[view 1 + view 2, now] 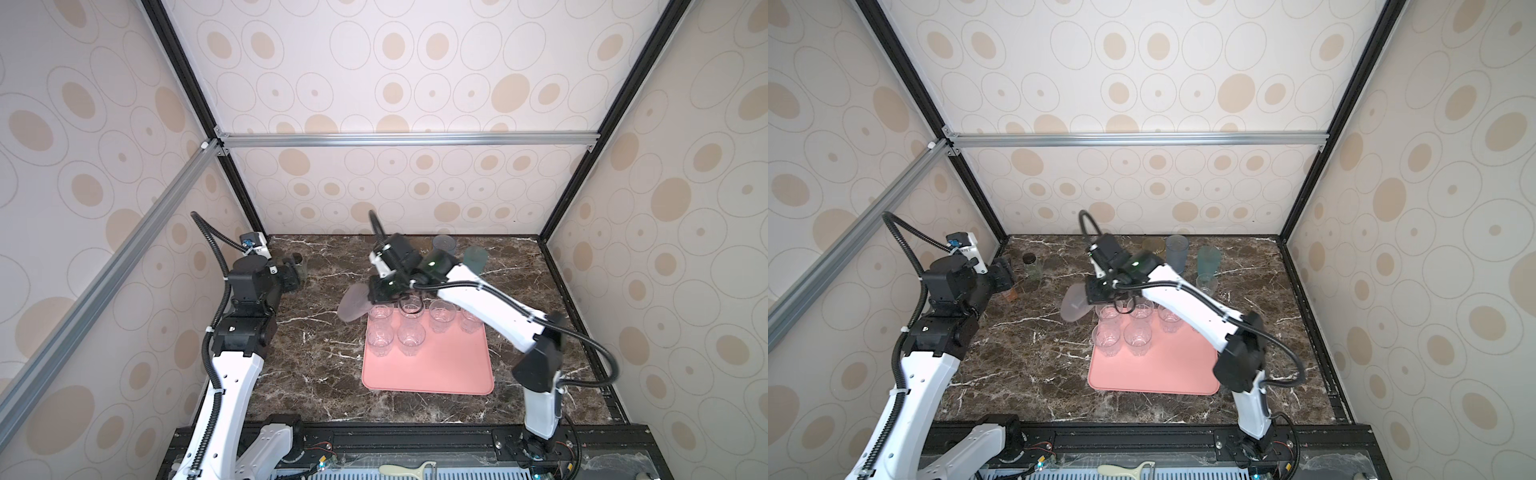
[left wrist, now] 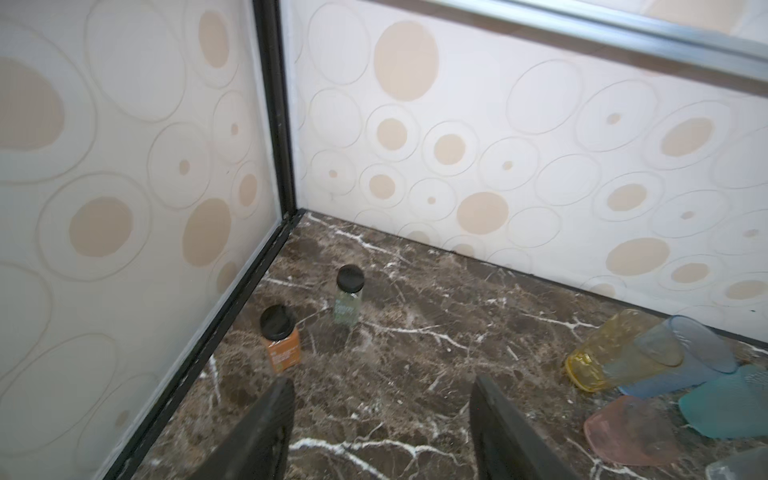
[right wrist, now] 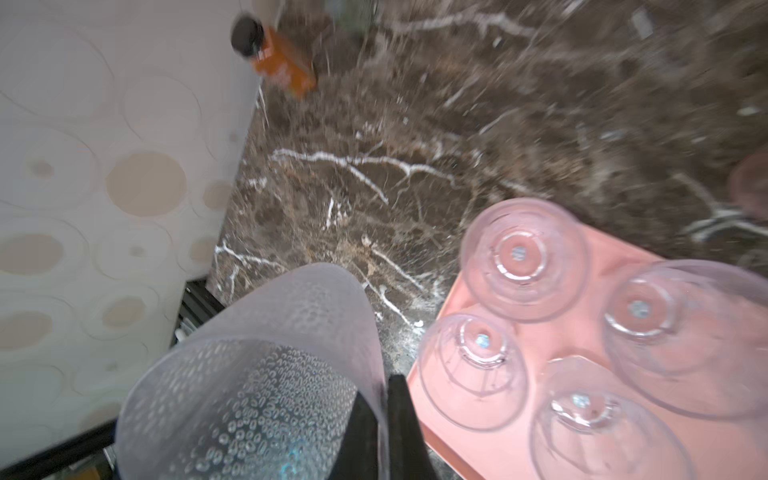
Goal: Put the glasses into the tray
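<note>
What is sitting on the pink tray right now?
Six clear glasses stand upright on the tray's far half; its near half is bare. The right arm covers part of the far right corner, so anything more there is hidden.

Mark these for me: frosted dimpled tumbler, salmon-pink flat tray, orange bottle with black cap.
frosted dimpled tumbler (image 3: 266,357), right wrist view, on its side wall.
salmon-pink flat tray (image 1: 432,365), in a top view, on its bare floor.
orange bottle with black cap (image 2: 283,347), left wrist view, on its labelled body.
</note>
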Tool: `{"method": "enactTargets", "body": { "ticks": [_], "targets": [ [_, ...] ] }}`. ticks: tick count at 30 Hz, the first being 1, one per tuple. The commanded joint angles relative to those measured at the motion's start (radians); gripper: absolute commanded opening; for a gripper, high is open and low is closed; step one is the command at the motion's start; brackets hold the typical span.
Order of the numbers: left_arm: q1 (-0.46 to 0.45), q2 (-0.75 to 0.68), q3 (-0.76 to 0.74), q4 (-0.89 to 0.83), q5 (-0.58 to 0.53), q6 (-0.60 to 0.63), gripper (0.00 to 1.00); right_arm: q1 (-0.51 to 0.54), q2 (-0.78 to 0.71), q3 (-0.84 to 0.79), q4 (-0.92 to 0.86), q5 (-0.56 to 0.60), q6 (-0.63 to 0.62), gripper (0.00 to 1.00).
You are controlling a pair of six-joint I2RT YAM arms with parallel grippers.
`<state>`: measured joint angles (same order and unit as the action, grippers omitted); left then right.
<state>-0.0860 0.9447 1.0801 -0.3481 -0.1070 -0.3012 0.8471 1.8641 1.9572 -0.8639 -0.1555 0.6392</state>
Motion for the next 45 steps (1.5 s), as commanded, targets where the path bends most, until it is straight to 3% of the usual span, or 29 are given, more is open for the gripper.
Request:
{"method": "enactTargets", "body": {
  "ticks": [1,11,15,25,37,45],
  "targets": [
    [-0.142,0.003,0.004,0.062,-0.082,0.046,0.67,-0.053,-0.158,-0.156,0.023,0.099,0.023,0.0],
    [-0.654,0.124,-0.11,0.338,-0.209,0.091,0.67,-0.151,-0.505,-0.457,-0.262,0.256,-0.01,0.0],
    [-0.758,0.181,-0.178,0.448,-0.204,0.121,0.68,-0.146,-0.575,-0.574,-0.31,0.297,0.004,0.0],
    [-0.775,0.304,-0.253,0.529,-0.176,0.12,0.68,-0.126,-0.475,-0.762,-0.119,0.383,-0.025,0.0],
    [-0.773,0.314,-0.261,0.525,-0.21,0.129,0.69,-0.129,-0.348,-0.822,0.038,0.381,-0.033,0.0],
    [-0.771,0.326,-0.252,0.523,-0.211,0.143,0.69,-0.139,-0.313,-0.834,0.039,0.397,-0.038,0.0]
  ]
}}
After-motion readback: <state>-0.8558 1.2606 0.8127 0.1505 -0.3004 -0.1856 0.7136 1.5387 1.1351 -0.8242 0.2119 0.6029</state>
